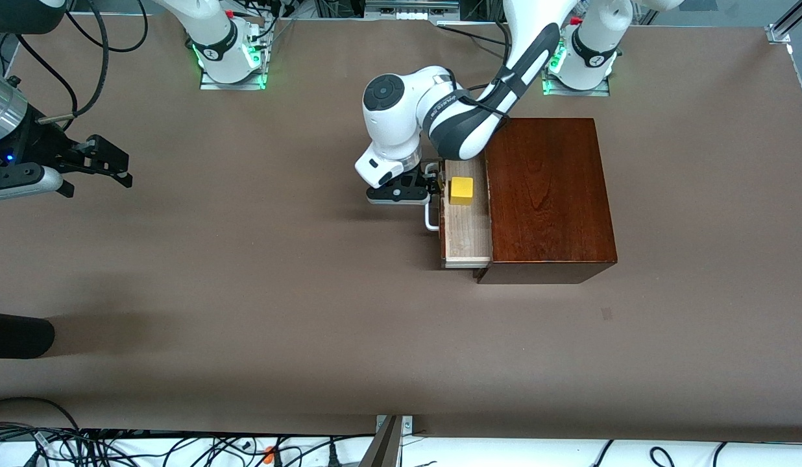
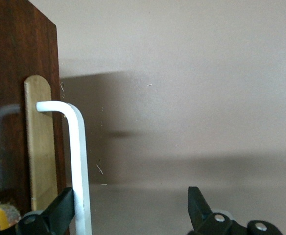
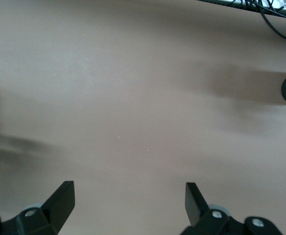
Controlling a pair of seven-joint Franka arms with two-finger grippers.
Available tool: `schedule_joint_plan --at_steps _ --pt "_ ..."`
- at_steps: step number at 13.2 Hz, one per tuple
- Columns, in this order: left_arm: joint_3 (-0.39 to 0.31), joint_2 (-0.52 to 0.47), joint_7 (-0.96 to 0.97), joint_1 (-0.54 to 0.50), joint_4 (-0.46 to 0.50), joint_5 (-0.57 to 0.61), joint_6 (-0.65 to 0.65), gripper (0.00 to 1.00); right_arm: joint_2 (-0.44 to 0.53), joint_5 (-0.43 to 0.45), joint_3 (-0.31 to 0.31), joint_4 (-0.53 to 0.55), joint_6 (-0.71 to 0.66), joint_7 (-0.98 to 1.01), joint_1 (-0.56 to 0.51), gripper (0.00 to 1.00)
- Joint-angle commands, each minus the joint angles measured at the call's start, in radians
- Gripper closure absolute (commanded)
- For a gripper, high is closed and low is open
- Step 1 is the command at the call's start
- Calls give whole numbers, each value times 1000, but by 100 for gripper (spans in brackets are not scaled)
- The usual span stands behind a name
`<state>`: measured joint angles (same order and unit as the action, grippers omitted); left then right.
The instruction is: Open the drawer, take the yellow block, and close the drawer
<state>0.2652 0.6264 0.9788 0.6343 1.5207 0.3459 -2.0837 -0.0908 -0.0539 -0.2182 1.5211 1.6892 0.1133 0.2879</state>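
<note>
Both pincers (image 2: 128, 210) (image 3: 128, 205) released; yellow block (image 1: 461, 191) whole only from the front.

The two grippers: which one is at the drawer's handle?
The left gripper, open, with one finger beside the white handle of the pulled-out drawer. The right gripper waits, open, over bare table toward the right arm's end.
</note>
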Motion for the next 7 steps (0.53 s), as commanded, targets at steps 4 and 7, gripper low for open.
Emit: schedule_joint_plan --at_steps 4,7 --pt "-4 7 -14 -2 -86 -18 34 0 8 -3 2 5 -5 12 -4 0" --pt "-3 -17 -43 -22 -181 -45 219 0 8 -4 3 5 -3 8 0 0"
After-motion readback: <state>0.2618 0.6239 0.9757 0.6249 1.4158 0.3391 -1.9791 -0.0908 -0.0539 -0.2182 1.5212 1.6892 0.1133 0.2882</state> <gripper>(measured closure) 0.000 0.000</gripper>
